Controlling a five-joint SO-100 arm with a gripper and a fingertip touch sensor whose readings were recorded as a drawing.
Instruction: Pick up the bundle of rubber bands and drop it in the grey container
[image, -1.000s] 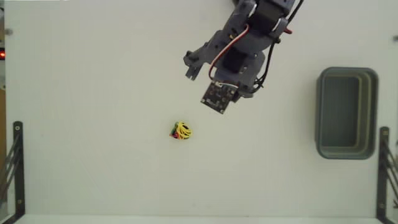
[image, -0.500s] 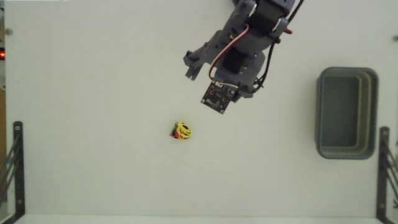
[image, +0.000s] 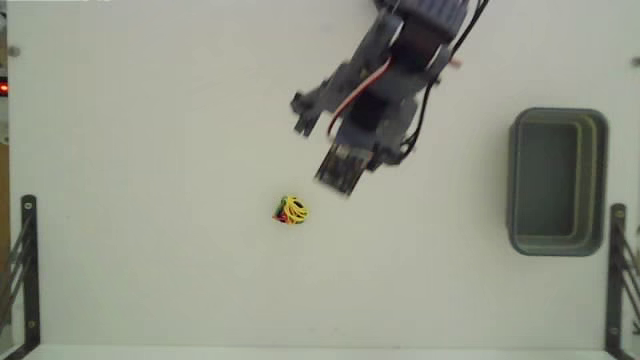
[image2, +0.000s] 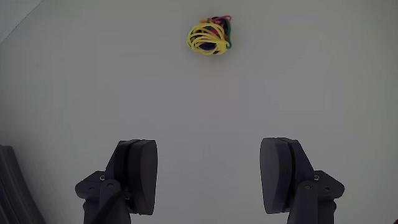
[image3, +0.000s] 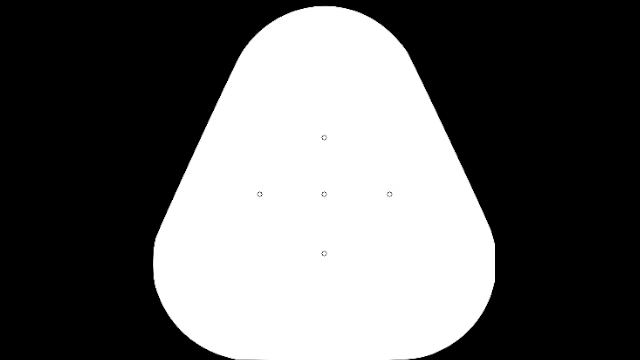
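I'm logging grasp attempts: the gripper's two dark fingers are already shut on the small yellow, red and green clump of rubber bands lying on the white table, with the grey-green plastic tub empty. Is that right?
Not quite. In the wrist view the gripper is open, fingers wide apart, and the yellow, red and green clump of rubber bands lies ahead of it, untouched on the white table. The fixed view shows the grey-green plastic tub empty, as you said.

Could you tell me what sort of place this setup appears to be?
Probably a lab or hobby bench set up for recording robot tests: a bare white table, black brackets at its edges, and only a rubber-band bundle and a grey tub laid out beneath the arm's open hand.
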